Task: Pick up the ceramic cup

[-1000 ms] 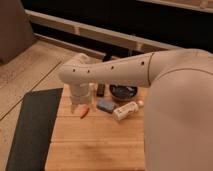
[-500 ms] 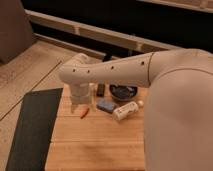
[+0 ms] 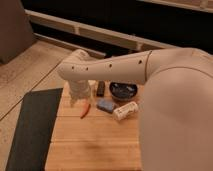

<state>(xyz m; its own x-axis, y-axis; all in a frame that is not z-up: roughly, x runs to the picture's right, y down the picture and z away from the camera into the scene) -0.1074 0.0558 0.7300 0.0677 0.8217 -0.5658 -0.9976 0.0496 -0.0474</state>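
Jaws: hidden under the wrist (image 3: pixel 79 94), well above the far left corner of the counter (image 3: pixel 95 147). It cannot be told how wide they stand, and nothing is seen to be held.
Cup: not made out with certainty. A pale shape, taken to be the cup (image 3: pixel 92 86), is seen just right of the wrist near the far edge, mostly covered by the arm (image 3: pixel 115 67).
Neighbours: a dark block (image 3: pixel 100 88) stands just beside that shape. A bowl (image 3: pixel 123 90) lies further right. An orange item (image 3: pixel 85 110), a blue pad (image 3: pixel 105 105) and a bottle (image 3: pixel 125 111) on its side lie nearer the front.
Risk, missed grasp: if the jaws are lined up beside the cup rather than around it, the cup may be pushed instead of gripped.
Risk, fall: a cup shoved from this spot could be sent over the far edge and broken.
Risk, wrong object: the dark block could be caught along with the cup, being so close.
Risk, slip: a glazed wall pinched off-centre may be lost during the lift.
Risk, sweep: the orange item could be dragged by the wrist.
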